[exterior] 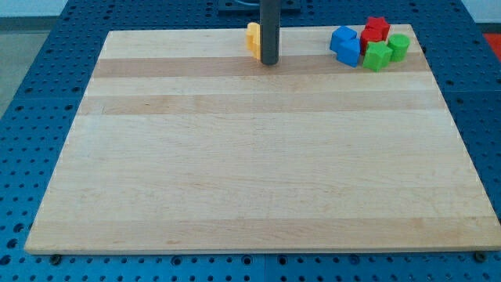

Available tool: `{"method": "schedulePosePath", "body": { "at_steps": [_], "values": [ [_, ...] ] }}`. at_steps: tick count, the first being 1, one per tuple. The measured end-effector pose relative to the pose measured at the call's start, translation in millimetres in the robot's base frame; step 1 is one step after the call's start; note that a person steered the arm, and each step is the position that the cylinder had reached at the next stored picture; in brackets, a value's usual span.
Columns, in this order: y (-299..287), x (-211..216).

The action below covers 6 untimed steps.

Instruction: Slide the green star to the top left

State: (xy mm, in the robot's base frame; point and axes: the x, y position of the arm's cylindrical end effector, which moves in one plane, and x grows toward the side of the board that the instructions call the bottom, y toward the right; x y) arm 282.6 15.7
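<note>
Surface: pale wooden board (258, 157), light planks running left–right, grain in faint horizontal bands, one slightly darker band near the top edge. Board sits on a blue perforated table (47, 86), a regular grid of holes showing on all sides. At 11 o'clock, beyond the table, a strip of pale floor or wall; too little shows to tell which.

Left half of the board: bare wood.

Near 12 o'clock: yellow block (253, 39) at the board's top edge, shape partly hidden behind the rod. Dark rod comes down from the view's top; my tip (269, 63) rests on the board just beside the yellow block, at its 4 o'clock. Contact cannot be told. The rod is a plain end with no jaws, nothing to open or close, nothing carried.

About 1 o'clock, top right corner: a tight cluster. Blue block (345, 45), irregular shape, at the cluster's left. Red block (375, 30) toward the top, shape unclear. Green star (377, 56) at the cluster's bottom, touching or very nearly touching the blue and red. A second green block (398, 47), rounded, just right of the star.

My tip stands well apart from the green star, off at its 9 o'clock.
</note>
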Motion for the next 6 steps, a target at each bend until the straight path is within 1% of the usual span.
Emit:
{"method": "schedulePosePath", "body": {
  "at_steps": [1, 2, 3, 4, 5, 6],
  "values": [
    [0, 0],
    [7, 28],
    [39, 71],
    [119, 86],
    [187, 79],
    [231, 48]
  ]
}}
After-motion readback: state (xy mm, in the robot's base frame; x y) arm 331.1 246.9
